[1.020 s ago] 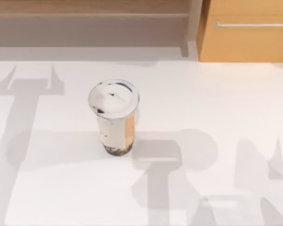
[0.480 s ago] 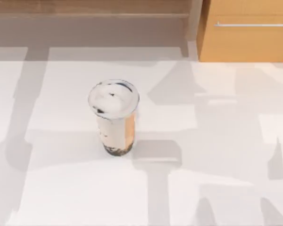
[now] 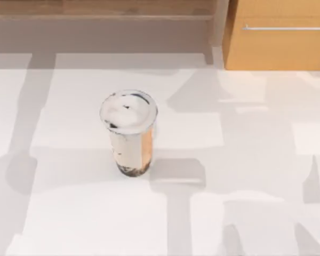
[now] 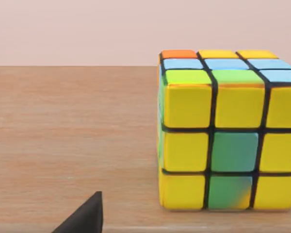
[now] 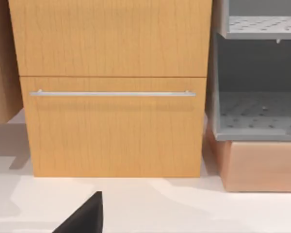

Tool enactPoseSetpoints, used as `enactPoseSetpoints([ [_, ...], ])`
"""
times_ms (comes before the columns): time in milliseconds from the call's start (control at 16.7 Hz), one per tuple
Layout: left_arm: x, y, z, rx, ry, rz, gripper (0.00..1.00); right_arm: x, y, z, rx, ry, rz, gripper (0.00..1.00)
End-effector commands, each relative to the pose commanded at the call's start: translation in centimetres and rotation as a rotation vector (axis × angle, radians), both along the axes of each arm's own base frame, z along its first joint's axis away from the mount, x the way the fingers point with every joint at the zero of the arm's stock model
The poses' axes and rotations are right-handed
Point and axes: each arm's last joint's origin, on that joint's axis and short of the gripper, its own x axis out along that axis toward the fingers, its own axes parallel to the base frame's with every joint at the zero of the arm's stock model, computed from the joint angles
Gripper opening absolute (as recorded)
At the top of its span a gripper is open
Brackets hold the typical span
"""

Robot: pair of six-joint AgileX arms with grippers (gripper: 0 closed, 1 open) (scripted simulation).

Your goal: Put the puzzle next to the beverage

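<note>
Milk tea cup (image 3: pixel 129 133) upright on the white table (image 3: pixel 245 160), left of centre. Rubik's cube (image 4: pixel 228 131) rests on a wooden shelf (image 4: pixel 63 126), facing my left claw; claw states: cannot tell.

In the left wrist view, one black, wedge-shaped fingertip (image 4: pixel 85 216) of the left AgileX arm's two-finger gripper rises from the lower edge of the picture, its point upward. In the right wrist view, a matching black, wedge-shaped fingertip (image 5: pixel 85 216) of the right arm's gripper sits at the same place. With a single tip of each on show, how the fingers stand cannot be told.
</note>
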Motion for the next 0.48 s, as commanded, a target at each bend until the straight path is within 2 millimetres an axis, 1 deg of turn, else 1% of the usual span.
enactPoseSetpoints([
  [300, 0.8, -0.4, 0.9, 0.0, -0.002, -0.003, 1.0, 0.0, 0.0, 0.0, 0.0, 0.0, 0.0, 1.0],
  [360, 1.3, -0.4, 0.9, 0.0, -0.002, -0.003, 1.0, 0.0, 0.0, 0.0, 0.0, 0.0, 0.0, 1.0],
  [480, 2.9, -0.3, 0.8, -0.001, -0.004, -0.003, 1.0, 0.0, 0.0, 0.0, 0.0, 0.0, 0.0, 1.0],
])
